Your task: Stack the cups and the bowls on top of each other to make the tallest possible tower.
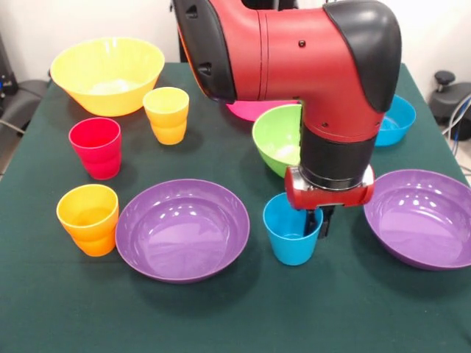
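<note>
From across the table (221, 323) everything on it shines: 4 small plastic tumblers, 3 of them with stepped sides, and several smooth, round plastic bowls, all glossy against a matte dark green cloth that covers the top.

The blue cup (292, 234) stands upright near the front, between the 2 wide, shallow purple bowls, the left purple bowl (182, 229) and the right purple bowl (422, 218), whose right edge is cut off by the frame. The orange cup (89, 218) sits just beside the left purple bowl's rim. The red cup (96, 147) and the yellow cup (167, 114) stand farther back, near the deep orange-yellow bowl (107, 74). Nothing is stacked; each cup stands on the cloth.

The fat red and black arm (294, 51) fills the top middle and hides a good deal. Behind it only a sliver of the pink bowl (254, 110) shows, the lime green bowl (278, 137) loses its right side, and the small blue bowl (396, 120) peeks out past the elbow. The claw (316, 220) hangs right at the blue cup's right rim, dark fingers partly behind the cup; I cannot tell whether they are apart, closed, or gripping the rim.

Around the table I see pale walls and dark equipment at both edges.
</note>
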